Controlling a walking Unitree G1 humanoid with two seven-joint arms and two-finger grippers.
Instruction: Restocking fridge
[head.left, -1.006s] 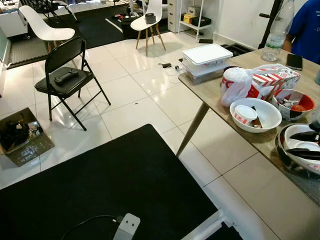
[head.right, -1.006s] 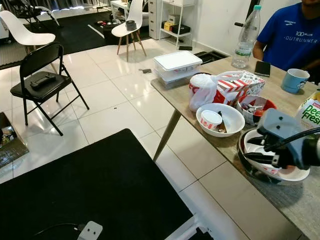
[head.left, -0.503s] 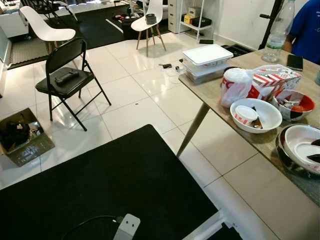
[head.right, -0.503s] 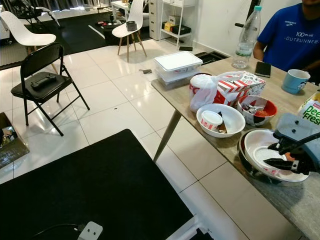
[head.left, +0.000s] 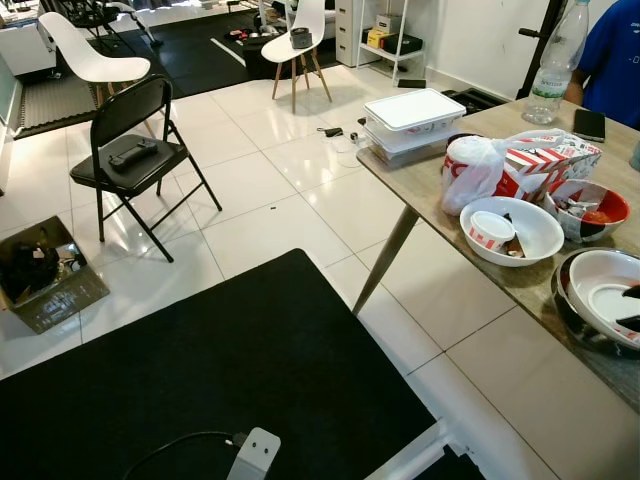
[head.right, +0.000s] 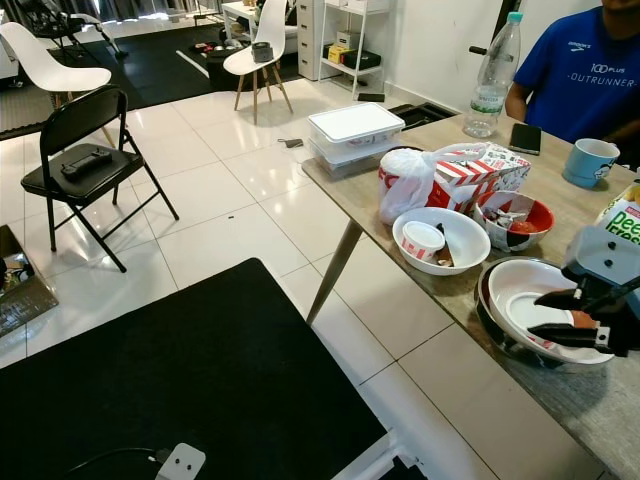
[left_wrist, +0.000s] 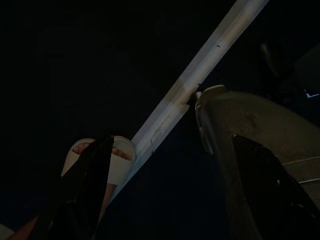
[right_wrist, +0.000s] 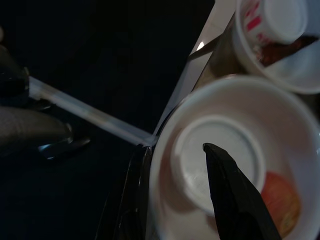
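A white bowl (head.right: 525, 300) sits inside a black pan (head.right: 488, 318) near the front of the wooden table (head.right: 590, 400). My right gripper (head.right: 543, 320) is open at that bowl's rim. In the right wrist view one finger (right_wrist: 132, 200) is outside the rim and the other (right_wrist: 235, 200) is inside, above a round white lid (right_wrist: 220, 152) and a piece of orange food (right_wrist: 280, 200). My left gripper (left_wrist: 172, 142) hangs open and idle over a dark floor.
On the table behind are a white bowl with a paper cup (head.right: 450, 235), a red bowl (head.right: 512, 215), a plastic bag (head.right: 410, 180), a striped box (head.right: 480, 165), a water bottle (head.right: 492, 75) and a mug (head.right: 588, 160). A person in blue (head.right: 590, 70) sits opposite. A black chair (head.right: 85, 160) stands left.
My right gripper has drawn back to the right across the white bowl, from over its middle to its right rim, and its fingers stay open.
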